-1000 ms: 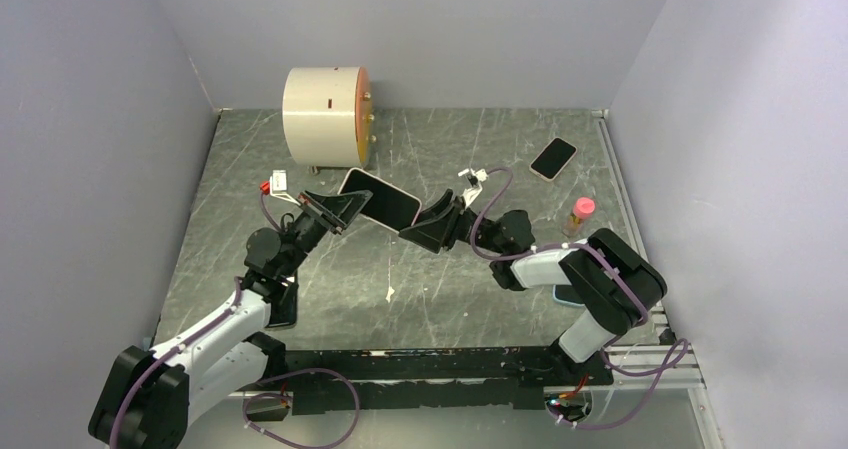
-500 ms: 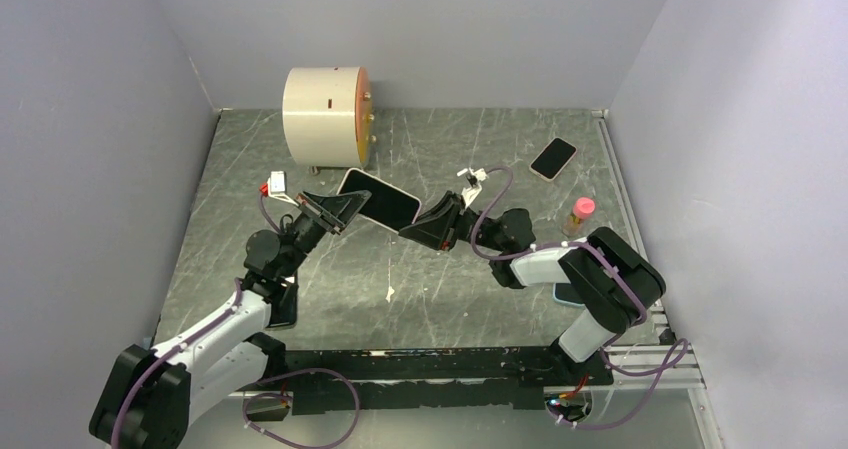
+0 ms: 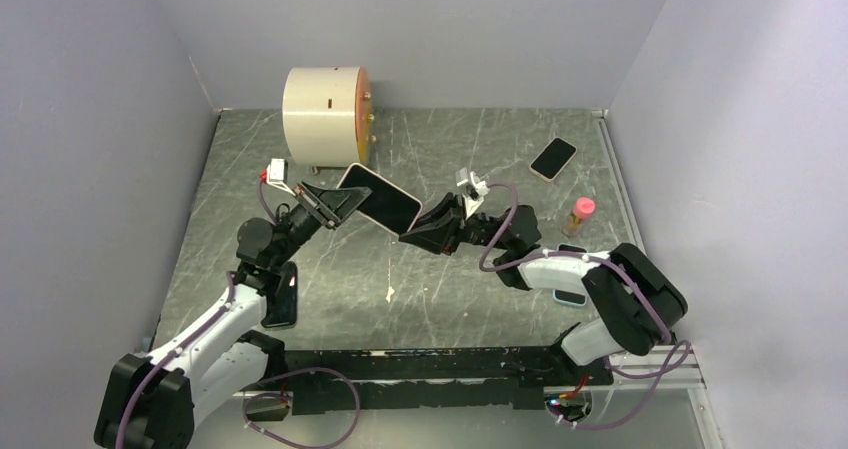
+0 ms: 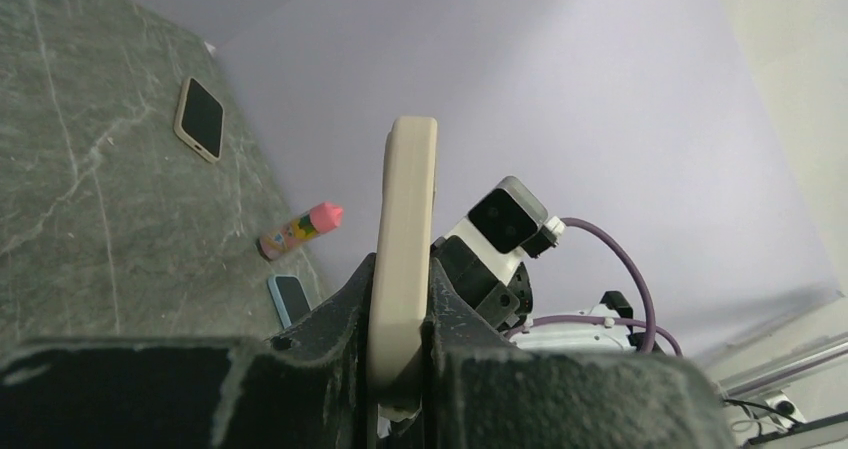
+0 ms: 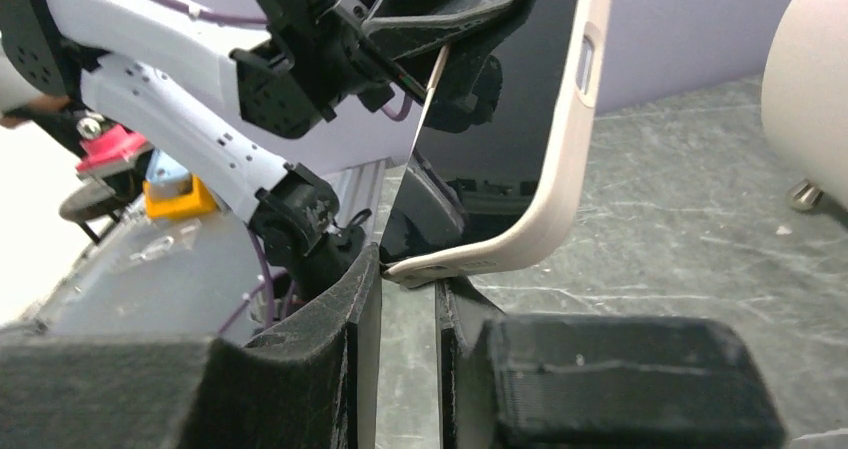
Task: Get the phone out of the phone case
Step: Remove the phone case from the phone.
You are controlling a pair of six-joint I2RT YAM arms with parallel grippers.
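A phone (image 3: 382, 199) in a beige phone case (image 5: 572, 139) is held in the air over the table's middle, between both arms. My left gripper (image 3: 343, 201) is shut on the case's left end; in the left wrist view the case's beige edge (image 4: 405, 209) stands upright between my fingers (image 4: 340, 314). My right gripper (image 3: 414, 231) meets the lower right corner. In the right wrist view that beige corner (image 5: 470, 259) lies pinched between my fingertips (image 5: 365, 269), and the dark screen (image 5: 515, 99) faces left.
A white cylinder (image 3: 325, 116) stands at the back left. A second cased phone (image 3: 553, 158) lies at the back right, with a pink-capped bottle (image 3: 579, 215) nearer. A blue-cased phone (image 3: 570, 295) lies under the right arm, a dark phone (image 3: 283, 304) beside the left arm.
My right gripper has closed from open onto the case's corner. The left arm has shifted slightly up and left, still holding the case.
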